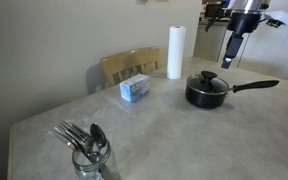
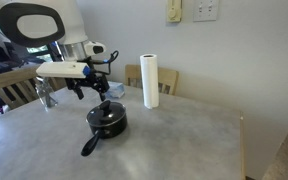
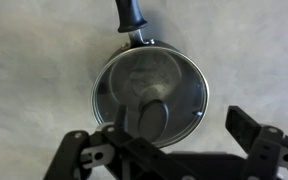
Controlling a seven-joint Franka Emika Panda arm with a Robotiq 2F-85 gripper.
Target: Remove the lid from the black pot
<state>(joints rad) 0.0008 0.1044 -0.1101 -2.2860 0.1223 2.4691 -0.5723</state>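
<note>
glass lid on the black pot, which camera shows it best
The wrist view: it looks straight down on the round glass lid with a metal rim, which fills much of the frame, seated on the small black saucepan. In both exterior views the lid is small and seen at a low angle.

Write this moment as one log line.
gripper: open, above lid | lid: on black pot | grasp: not yet

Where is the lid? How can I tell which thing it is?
Find the grey table and the tall white paper towel roll at its far edge. Next to the roll sits the black pot with one long handle. The lid is the flat round glass top on that pot, the only thing with a black knob in its middle.
</note>
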